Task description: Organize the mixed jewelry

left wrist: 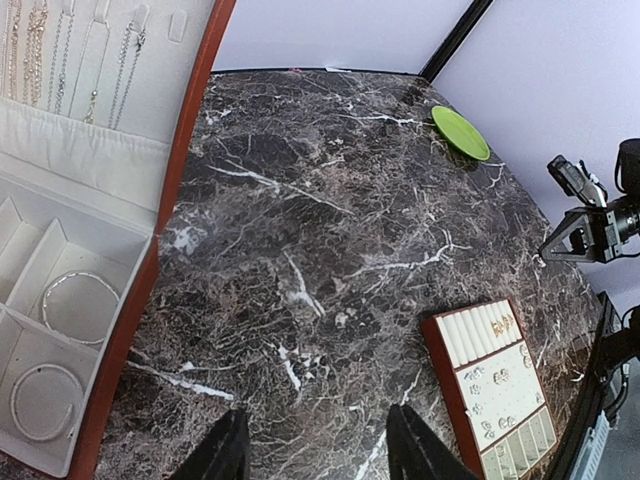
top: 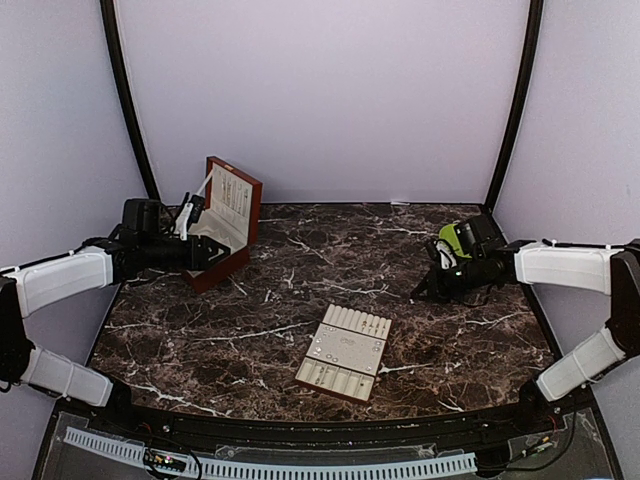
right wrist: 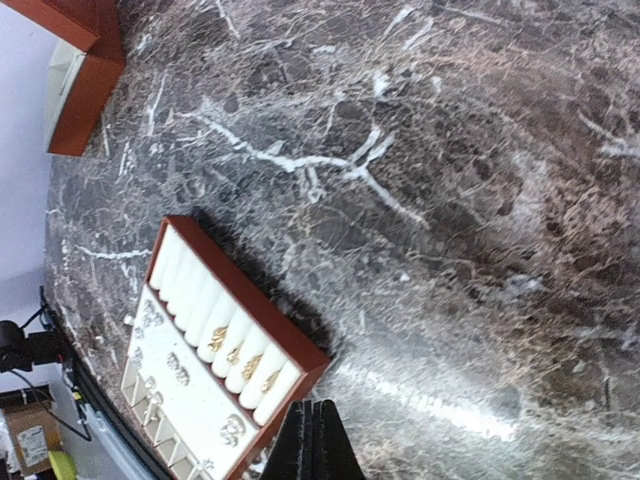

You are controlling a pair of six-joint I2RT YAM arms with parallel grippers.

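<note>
The mixed jewelry [left wrist: 495, 378] is several small silvery pieces lying on the flat middle panel of the cream insert tray [top: 345, 352], which sits at the table's front middle. The pieces also show in the right wrist view [right wrist: 178, 368]. Gold rings [right wrist: 235, 352] sit in the tray's roll slots. The red-brown wooden box [top: 225, 225] stands open at the back left. My left gripper [left wrist: 318, 455] is open and empty above bare marble beside the box. My right gripper [right wrist: 312, 440] is shut and empty, just off the tray's corner in its own view.
The box's compartments hold two silver bangles [left wrist: 78, 305], and chains [left wrist: 35, 50] hang in its lid. A green plate [left wrist: 460, 132] lies at the far right, behind my right arm [top: 560, 265]. Purple walls close in the table on three sides.
</note>
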